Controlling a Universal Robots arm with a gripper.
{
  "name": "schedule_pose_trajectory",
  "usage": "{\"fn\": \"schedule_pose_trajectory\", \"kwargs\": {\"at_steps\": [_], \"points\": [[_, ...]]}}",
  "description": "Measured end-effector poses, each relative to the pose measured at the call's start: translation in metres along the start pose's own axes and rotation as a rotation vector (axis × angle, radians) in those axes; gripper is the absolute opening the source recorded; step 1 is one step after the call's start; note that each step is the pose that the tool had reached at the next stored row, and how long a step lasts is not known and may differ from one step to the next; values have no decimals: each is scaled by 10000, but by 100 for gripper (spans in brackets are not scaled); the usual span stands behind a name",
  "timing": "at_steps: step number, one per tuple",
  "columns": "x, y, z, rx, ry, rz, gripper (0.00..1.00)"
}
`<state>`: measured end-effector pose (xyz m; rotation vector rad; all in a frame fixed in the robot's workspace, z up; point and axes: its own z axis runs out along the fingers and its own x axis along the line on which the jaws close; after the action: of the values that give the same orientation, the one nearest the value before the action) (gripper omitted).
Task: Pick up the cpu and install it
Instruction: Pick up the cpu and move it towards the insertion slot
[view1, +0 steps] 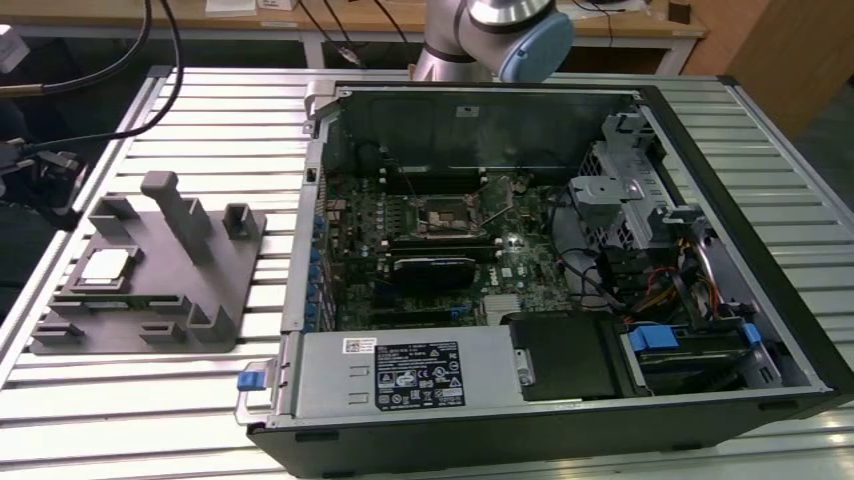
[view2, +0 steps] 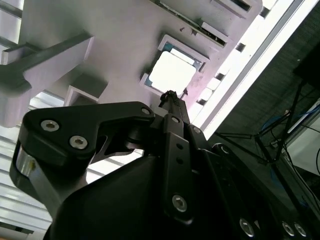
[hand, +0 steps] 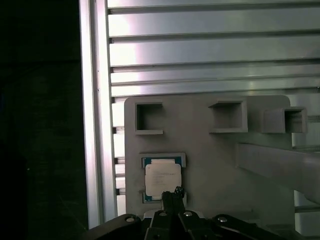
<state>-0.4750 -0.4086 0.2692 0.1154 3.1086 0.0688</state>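
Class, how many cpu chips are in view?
1. The cpu sits in the grey holder's recess, at the exterior view's left of the computer case; others may be hidden.

One cpu (view1: 107, 265), one grey fixture (view1: 154, 282), one computer case (view1: 534, 125), one robot arm (view1: 501, 30).

cpu (hand: 162, 181) top apparently clear, post (hand: 277, 167) beside

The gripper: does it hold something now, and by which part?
Nothing is held. The cpu lies in the gray holder, apart from the gripper.
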Motion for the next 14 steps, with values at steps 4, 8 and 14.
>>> {"fn": "schedule_pose_trajectory", "kwargs": {"at_steps": [4, 8, 14], "points": [[11, -3, 59, 0, 0, 0, 11], [15, -7, 126, 0, 0, 0, 11], [19, -11, 220, 0, -1, -1, 11]]}}
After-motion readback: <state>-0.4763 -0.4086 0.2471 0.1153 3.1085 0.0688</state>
